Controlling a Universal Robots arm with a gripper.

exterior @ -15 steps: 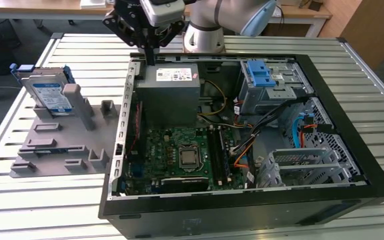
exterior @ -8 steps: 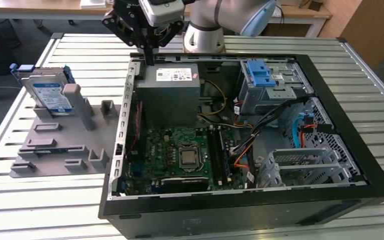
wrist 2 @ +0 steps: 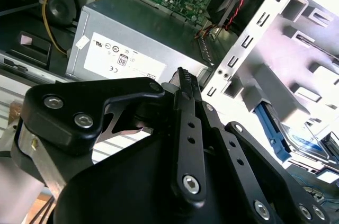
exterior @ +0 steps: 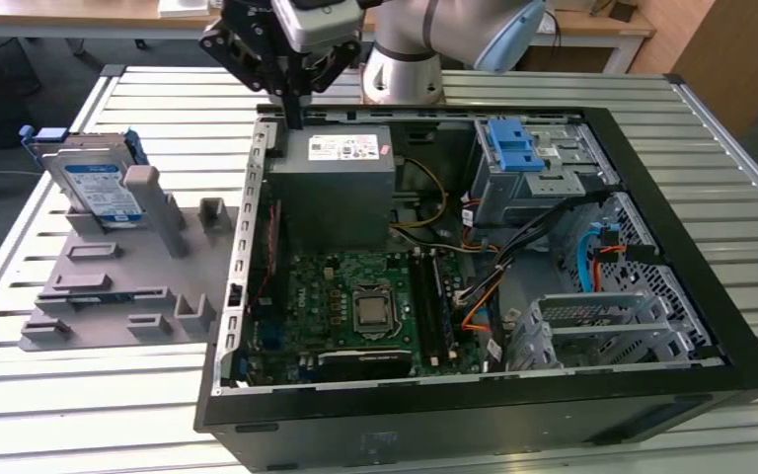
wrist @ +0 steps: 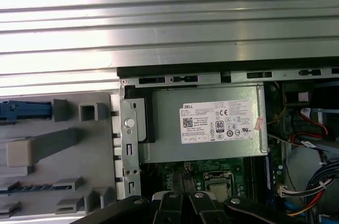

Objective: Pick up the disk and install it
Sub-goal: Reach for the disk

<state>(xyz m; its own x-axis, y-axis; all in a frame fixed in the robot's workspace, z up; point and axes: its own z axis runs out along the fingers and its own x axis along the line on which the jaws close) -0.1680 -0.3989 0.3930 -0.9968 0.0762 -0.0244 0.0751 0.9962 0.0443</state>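
Disk not picked up yet: standing upright in the grey rack, well apart from my fingers, outside the PC case. Gripper pinched narrow, holding nothing, tips just above the power supply. Pickup & install both left, I reckon.

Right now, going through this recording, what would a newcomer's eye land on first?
The open computer case dominates the middle of the exterior view. The black gripper hangs shut and empty over the grey power-supply box at the case's far corner. On the exterior view's left, the disk stands in a grey fixture, apart from the gripper.
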